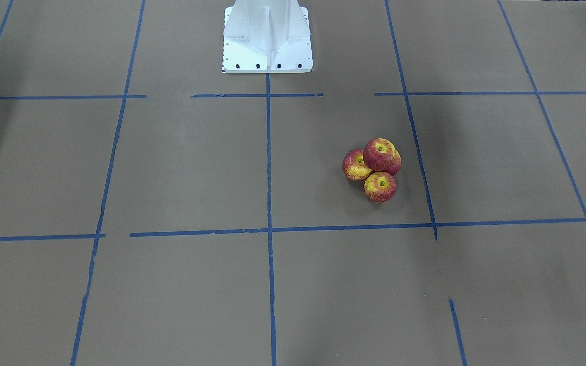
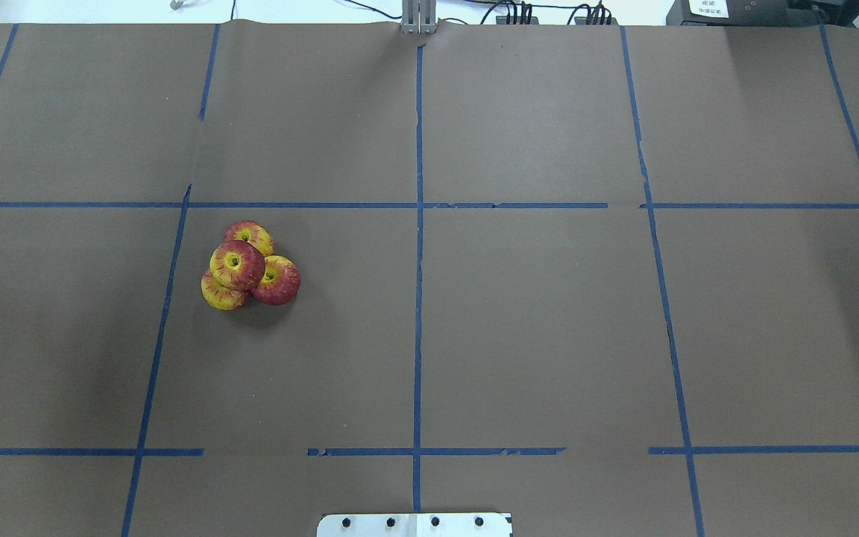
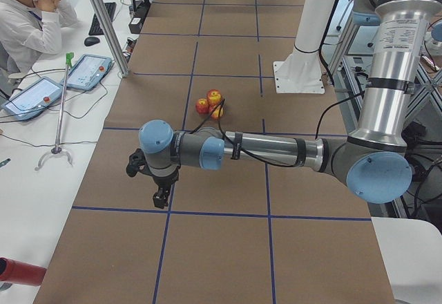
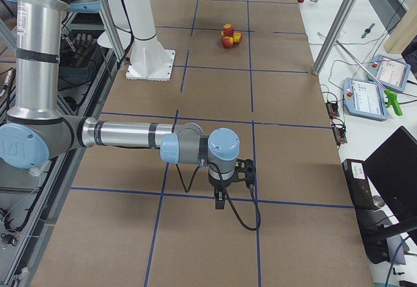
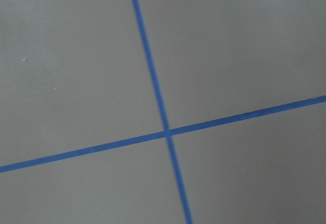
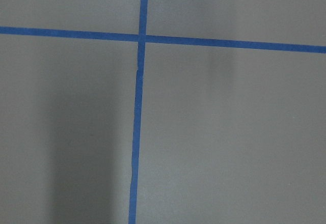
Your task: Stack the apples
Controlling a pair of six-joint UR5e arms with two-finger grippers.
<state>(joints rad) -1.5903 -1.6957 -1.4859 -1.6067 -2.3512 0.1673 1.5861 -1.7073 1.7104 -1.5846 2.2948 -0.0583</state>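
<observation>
As one red-and-yellow toy apple (image 2: 236, 265) tops three more apples (image 2: 277, 282), all sit mid-left overhead | left gripper (image 3: 160, 197), right gripper (image 4: 220, 199): both empty

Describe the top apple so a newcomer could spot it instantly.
On the brown table gridded with blue tape, look in the middle-row square on the robot's left of the centre tape line, where the apple pile sits. The top apple rests on the three others, stem hollow up; it is the only raised one and looks the darkest, mostly red.
</observation>
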